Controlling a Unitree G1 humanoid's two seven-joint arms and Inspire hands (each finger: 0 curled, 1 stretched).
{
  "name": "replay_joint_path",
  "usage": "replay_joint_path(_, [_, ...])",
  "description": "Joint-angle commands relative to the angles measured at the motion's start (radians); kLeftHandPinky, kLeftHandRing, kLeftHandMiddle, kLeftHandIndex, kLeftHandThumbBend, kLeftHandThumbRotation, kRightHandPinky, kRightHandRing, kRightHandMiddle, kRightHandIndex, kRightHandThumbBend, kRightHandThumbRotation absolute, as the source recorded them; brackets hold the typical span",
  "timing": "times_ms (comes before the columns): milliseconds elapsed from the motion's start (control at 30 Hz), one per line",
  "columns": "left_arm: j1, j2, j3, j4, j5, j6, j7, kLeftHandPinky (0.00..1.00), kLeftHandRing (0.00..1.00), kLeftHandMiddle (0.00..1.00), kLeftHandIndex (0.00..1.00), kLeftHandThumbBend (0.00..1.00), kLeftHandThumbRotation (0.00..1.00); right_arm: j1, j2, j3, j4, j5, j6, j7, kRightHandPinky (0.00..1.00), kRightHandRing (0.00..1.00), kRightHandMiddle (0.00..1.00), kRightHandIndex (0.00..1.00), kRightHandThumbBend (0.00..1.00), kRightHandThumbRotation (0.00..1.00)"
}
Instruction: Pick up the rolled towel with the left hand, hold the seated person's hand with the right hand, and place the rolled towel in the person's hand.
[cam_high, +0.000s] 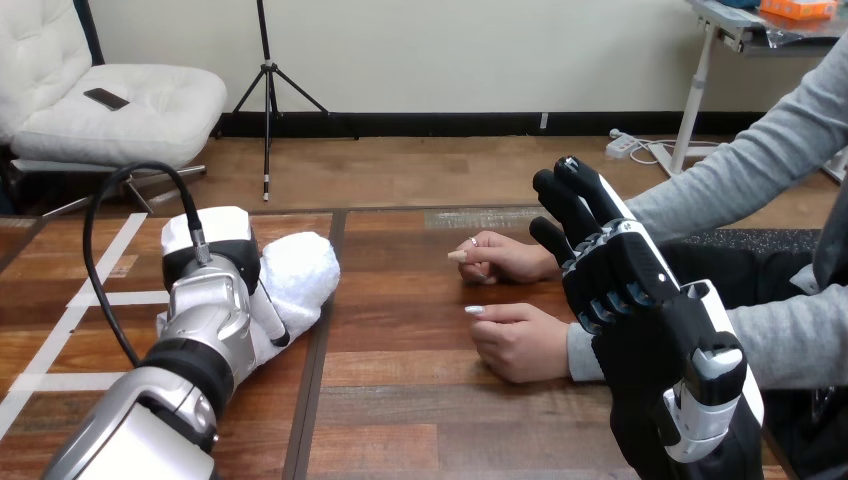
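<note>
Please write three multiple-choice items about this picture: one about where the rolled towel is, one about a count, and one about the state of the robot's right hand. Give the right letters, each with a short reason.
1. Where is the rolled towel?
A. In the person's palm.
B. On the table, with the left hand on it.
C. On the floor.

2. How many of the person's hands rest on the table?
A. One.
B. Two.
C. None.

3. How are the right hand and its fingers?
A. Curled round the towel.
B. Curled round the person's wrist.
C. Straight, holding nothing.

Answers:
1 B: the white roll lies at the view's left, under the left hand.
2 B: one lies behind the other, both on the wood.
3 C: the fingers stand straight, closed round nothing.
</note>
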Motion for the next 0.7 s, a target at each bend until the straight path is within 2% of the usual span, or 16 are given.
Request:
replay_joint_path(0, [-0.016,0.031,0.025,-0.086,-0.007,-0.021,0.047,0.15,0.23,0.36,0.56,0.75,0.00,-0.048,0.007,-0.016,-0.029,-0.002,-0.020,-0.006,1.00,1.00,0.94,0.94,0.92,1.00])
replay_joint_path(300, [0.027,0.052,0.074,-0.167,-0.030,-0.046,0.093,0.17,0.26,0.37,0.54,0.77,0.00,-0.049,0.005,-0.015,-0.028,0.000,-0.010,-0.006,1.00,1.00,0.94,0.94,0.92,1.00])
replay_joint_path(367, [0.037,0.056,0.085,-0.184,-0.038,-0.052,0.103,0.18,0.27,0.38,0.50,0.77,0.00,-0.048,0.004,-0.015,-0.029,0.000,-0.006,-0.006,1.00,1.00,0.93,0.94,0.92,1.00])
replay_joint_path(667, [0.132,0.079,0.179,-0.363,-0.090,-0.067,0.148,0.20,0.29,0.39,0.42,0.72,0.00,-0.052,0.003,-0.018,-0.014,-0.005,-0.009,-0.005,1.00,1.00,0.93,0.94,0.91,1.00])
